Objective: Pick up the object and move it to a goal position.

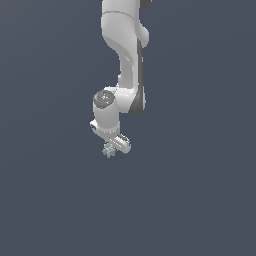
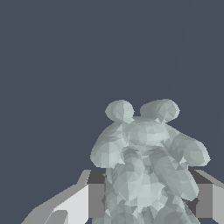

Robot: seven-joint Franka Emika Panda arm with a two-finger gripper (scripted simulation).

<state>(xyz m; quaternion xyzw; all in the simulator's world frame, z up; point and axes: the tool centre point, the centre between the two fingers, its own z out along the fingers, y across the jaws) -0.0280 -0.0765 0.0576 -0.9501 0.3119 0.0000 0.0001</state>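
The object [image 2: 144, 162] is a pale grey-green knobbly cluster that fills the wrist view between the two fingers. One finger [image 2: 83, 201] shows on one side of it and the other finger [image 2: 210, 199] on the opposite side, both close against it. In the exterior view the object [image 1: 108, 149] is a tiny lump hanging just under the white gripper [image 1: 112, 148], at the tip of the arm that reaches down from above. The gripper is shut on the object. Much of the lump's lower part is hidden between the fingers.
A plain dark blue-grey surface [image 1: 200, 200] spreads around the arm in both views. The white arm [image 1: 127, 55] comes down from the exterior view's upper middle. No other objects, containers or edges are visible.
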